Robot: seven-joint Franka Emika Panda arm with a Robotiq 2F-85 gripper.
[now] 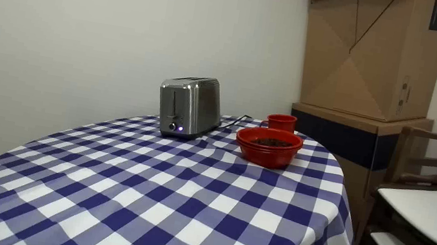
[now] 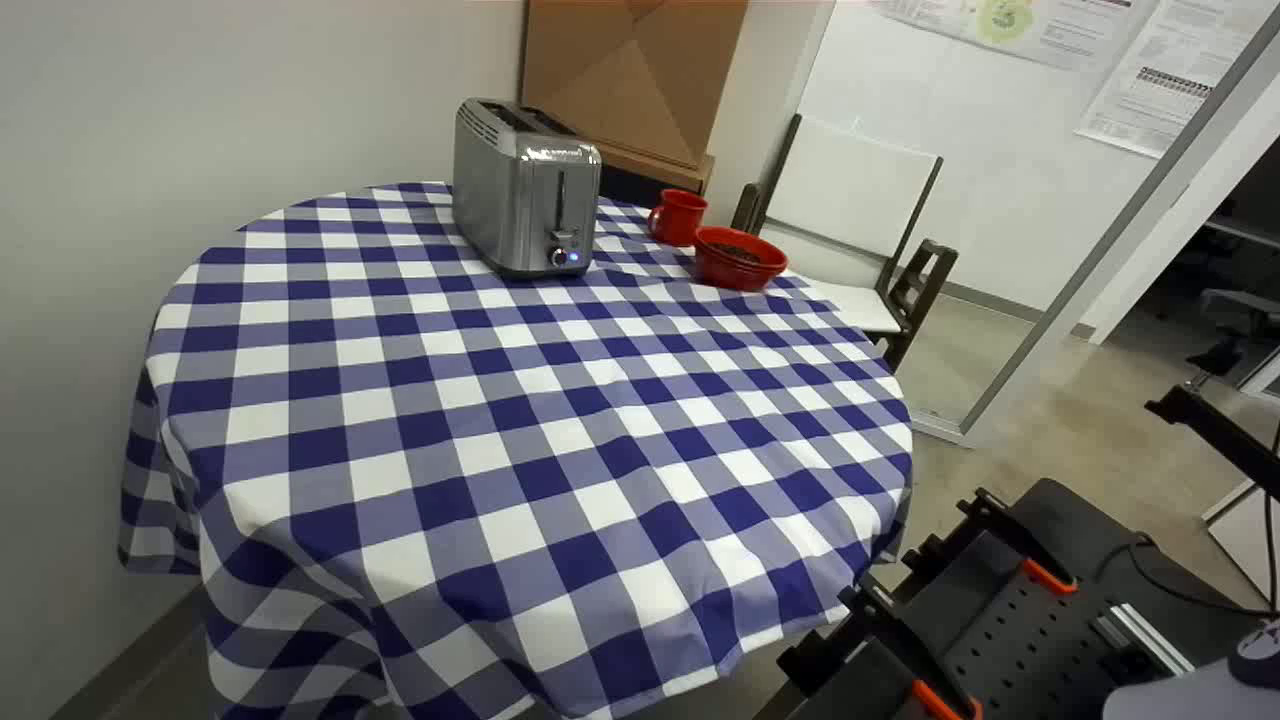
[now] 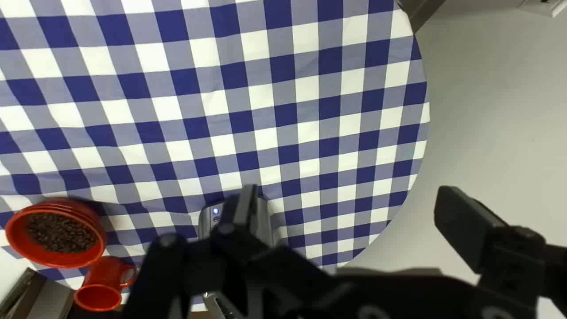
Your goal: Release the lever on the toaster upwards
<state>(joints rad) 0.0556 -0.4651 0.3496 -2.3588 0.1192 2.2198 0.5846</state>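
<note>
Counting outward from the one toaster [image 2: 525, 195], I find it upright on the blue-and-white checked surface [image 2: 450, 420], near the pale wall [image 1: 84, 31]. Two slots [image 2: 545, 120] run along its top. Its front carries one lever [image 2: 566, 237], low on its single vertical track [image 2: 561, 200], with one knob [image 2: 558, 257] and one lit, bluish light [image 2: 574, 256] just below. One black cord [image 1: 236, 121] lies on the surface behind it.

My jaws are parted wide: in the wrist view the two fingers [image 3: 465, 226] stand well apart, one of them in front of part of the toaster. In an exterior view they hang at the upper left, well apart from it.

Set apart from the toaster is a red bowl [image 1: 266, 156] with stacked rims; how many bowls nest there I cannot tell. It holds dark brown beans [image 3: 60, 232], too many to count. One red mug [image 2: 680, 217] stands upright just beside the bowl.

Farther out I count at least two cardboard boxes [image 1: 349, 73], stacked; at least two white chair seats [image 1: 436, 214]; and at least two printed sheets [image 2: 1190, 60].
</note>
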